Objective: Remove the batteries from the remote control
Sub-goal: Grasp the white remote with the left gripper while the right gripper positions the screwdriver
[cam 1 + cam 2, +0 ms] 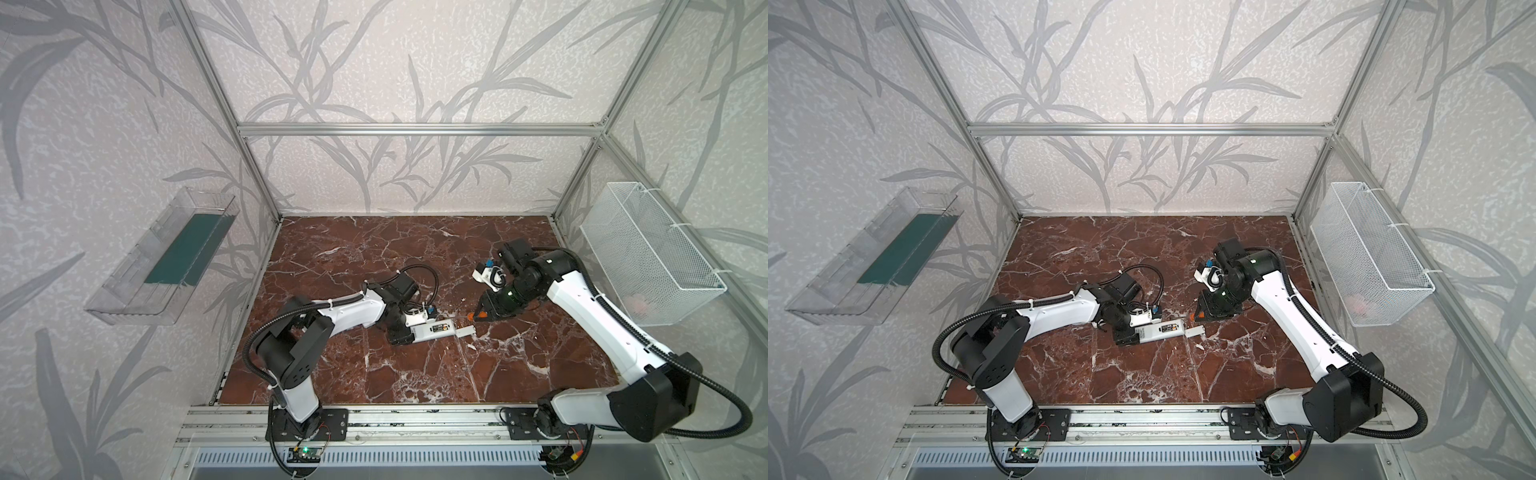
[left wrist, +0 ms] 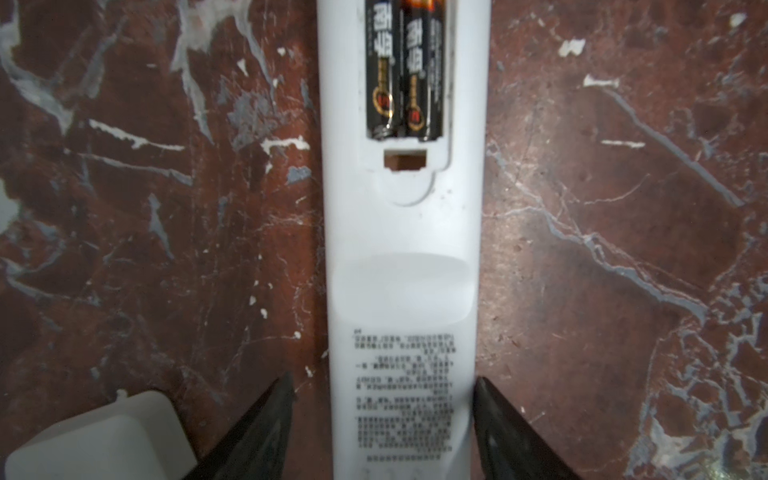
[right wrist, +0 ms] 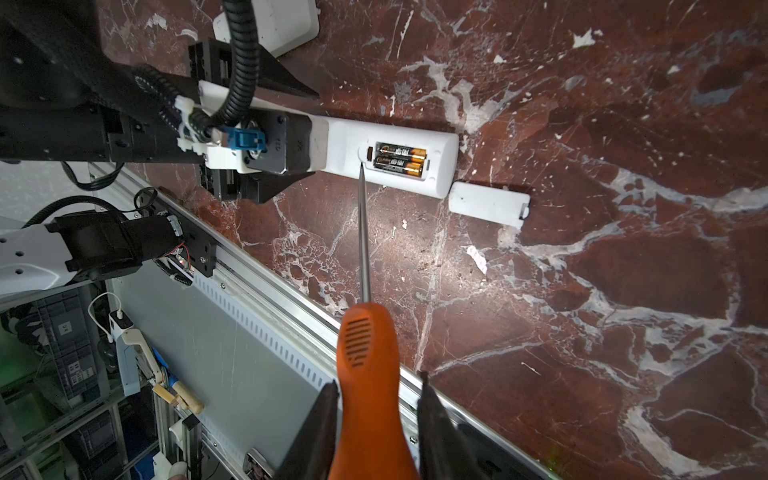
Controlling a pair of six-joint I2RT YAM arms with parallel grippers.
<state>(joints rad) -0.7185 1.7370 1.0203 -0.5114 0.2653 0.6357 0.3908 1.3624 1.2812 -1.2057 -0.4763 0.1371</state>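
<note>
Right wrist view puts your right tool (image 3: 378,382) clamped tight on the orange-handled screwdriver (image 3: 365,345), whose thin steel shaft reaches out to the white plastic remote control (image 3: 345,137). The tip sits at the rim of the open battery bay, at the latch end; you cannot tell from here whether it touches. Inside the bay the two dark cylindrical batteries (image 3: 400,160) with gold-yellow markings lie side by side, both seated. The small white battery cover (image 3: 488,204) is already off and lies on the red-brown marble-patterned tabletop (image 3: 582,291), just beyond the remote's end. At the other end your left tool (image 2: 382,379) stands open, straddling the remote's printed end: one finger (image 2: 490,399) is against its edge, while a sliver of tabletop shows beside the other. You look to be at the prying step with neither cell out. Next, pinch the remote firmly so it cannot slide, then work the tip under the nearer cell's end and lever gently upward.
</note>
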